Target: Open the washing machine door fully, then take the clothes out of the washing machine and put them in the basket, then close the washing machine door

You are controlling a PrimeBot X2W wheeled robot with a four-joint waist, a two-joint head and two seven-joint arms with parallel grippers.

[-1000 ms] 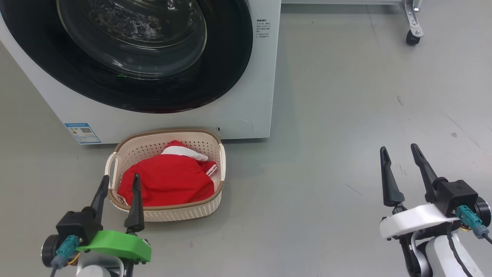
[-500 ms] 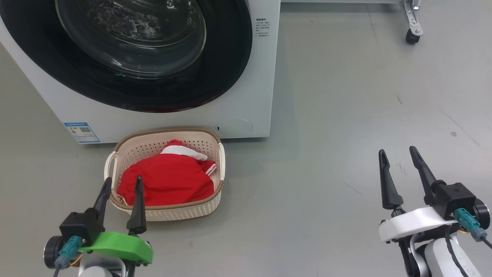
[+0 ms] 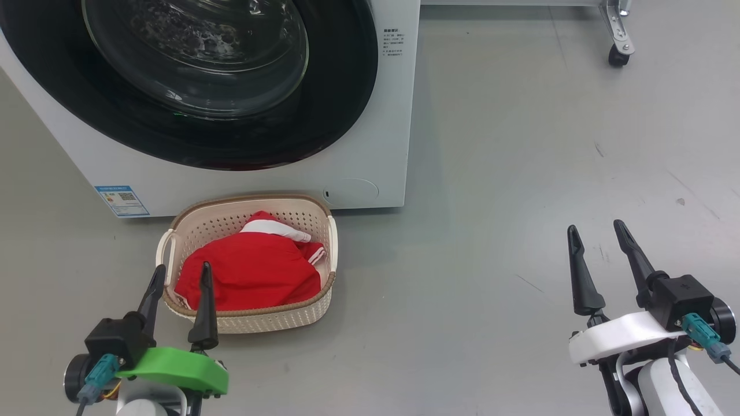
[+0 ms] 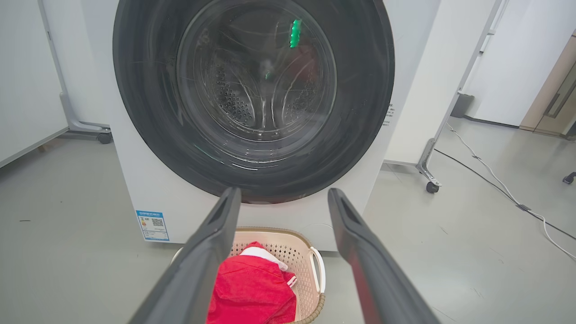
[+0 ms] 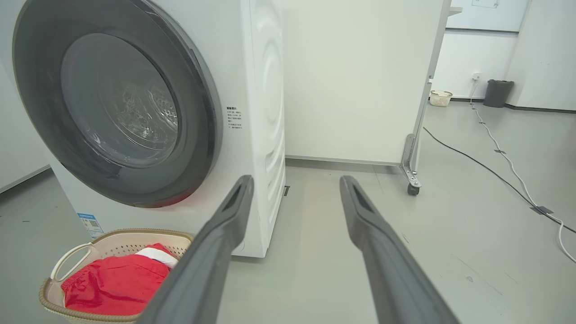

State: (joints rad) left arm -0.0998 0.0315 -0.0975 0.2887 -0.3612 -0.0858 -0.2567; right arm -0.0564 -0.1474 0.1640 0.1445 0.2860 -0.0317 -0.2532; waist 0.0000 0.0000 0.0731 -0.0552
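Clothes (image 3: 248, 277) sit in the basket (image 3: 277, 319) before the washing machine (image 3: 384, 144), door (image 3: 338, 86) shut, its blue QR label (image 3: 122, 200) too small for me to read; my left gripper (image 3: 182, 267) and right gripper (image 3: 595, 226) gape empty.

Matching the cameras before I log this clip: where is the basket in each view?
Head view: the basket lies lower left, on the floor before the washing machine, partly behind the left gripper.
Left wrist view: the basket is at bottom centre, between the two fingers.
Right wrist view: the basket is in the bottom left corner.
Shared landmark: the blue label sticker on the machine's lower front, near the basket's left end.
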